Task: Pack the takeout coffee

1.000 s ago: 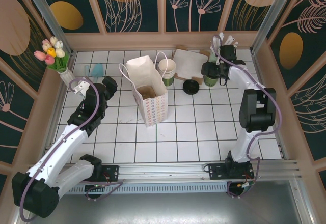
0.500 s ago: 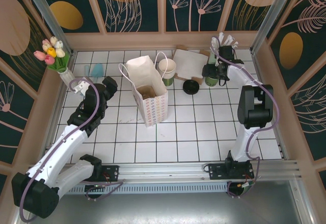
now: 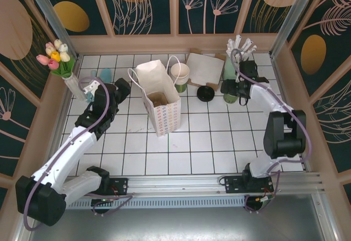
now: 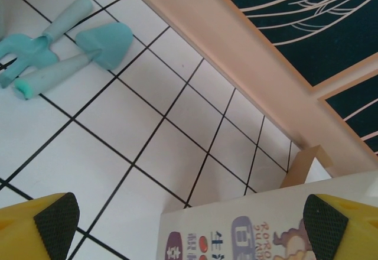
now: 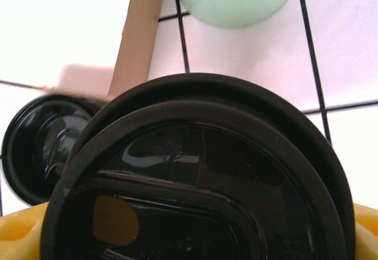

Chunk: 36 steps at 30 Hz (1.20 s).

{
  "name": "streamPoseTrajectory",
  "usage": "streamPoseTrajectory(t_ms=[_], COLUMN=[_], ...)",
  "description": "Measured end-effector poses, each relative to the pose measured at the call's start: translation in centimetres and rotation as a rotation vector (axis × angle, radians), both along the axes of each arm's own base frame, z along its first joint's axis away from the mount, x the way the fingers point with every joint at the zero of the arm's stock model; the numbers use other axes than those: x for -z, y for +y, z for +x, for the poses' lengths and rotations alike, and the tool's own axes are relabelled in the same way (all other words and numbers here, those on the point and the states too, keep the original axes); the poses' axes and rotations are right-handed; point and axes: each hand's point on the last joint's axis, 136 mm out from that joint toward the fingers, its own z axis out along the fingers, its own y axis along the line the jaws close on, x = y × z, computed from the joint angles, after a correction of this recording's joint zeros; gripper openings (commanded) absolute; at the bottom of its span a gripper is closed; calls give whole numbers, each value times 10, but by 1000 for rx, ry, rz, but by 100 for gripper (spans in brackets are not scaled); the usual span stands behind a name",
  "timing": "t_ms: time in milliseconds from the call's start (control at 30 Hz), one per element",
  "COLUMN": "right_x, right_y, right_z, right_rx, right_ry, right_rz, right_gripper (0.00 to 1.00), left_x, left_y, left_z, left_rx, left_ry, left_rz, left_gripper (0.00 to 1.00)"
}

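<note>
The takeout coffee (image 3: 228,95) is a small dark-green cup, and its black top (image 5: 201,183) sits large between the yellow fingers in the right wrist view. My right gripper (image 3: 236,89) is shut on it at the back right, just in front of the mint-green straw cup (image 3: 229,68). The white paper bag (image 3: 160,101) stands open at centre-left, and its printed upper edge (image 4: 254,224) shows in the left wrist view. My left gripper (image 4: 189,220) is open beside the bag's left side, holding nothing; it shows from above (image 3: 118,90) too.
A loose black lid (image 3: 205,93) lies on the tiles left of the coffee. Stacked cream cups (image 3: 180,74) and brown paper (image 3: 205,68) sit behind the bag. Teal toy garden tools (image 4: 59,53) and a vase of tulips (image 3: 57,60) are at the back left.
My right gripper has closed around the takeout coffee and drawn it a little nearer, away from the straw cup. The left arm shifted slightly toward the back.
</note>
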Motion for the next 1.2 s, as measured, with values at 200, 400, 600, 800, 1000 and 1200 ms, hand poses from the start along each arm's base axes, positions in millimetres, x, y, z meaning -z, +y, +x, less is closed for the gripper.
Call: streamPoseTrajectory(t_ms=[200, 400, 600, 800, 1000, 1200], right_x=[-5, -3, 2, 11, 17, 18], right_y=[54, 114, 141, 150, 150, 150], right_z=[-48, -76, -91, -104, -113, -114], right_rx=[-102, -226, -280, -310, -327, -329], right_ry=[-3, 11, 28, 65, 96, 94], right_rz=[53, 85, 77, 57, 41, 27], right_gripper=[81, 80, 81, 81, 83, 86], left_x=[-10, -9, -5, -5, -5, -2], left_y=[4, 3, 2, 2, 1, -1], left_z=[4, 7, 9, 9, 9, 10], left_rx=[-20, -21, -18, -16, -12, 6], left_ry=[-14, -8, 4, 4, 5, 14], left_rz=[-3, 0, 3, 8, 9, 21], left_gripper=[99, 99, 99, 99, 99, 99])
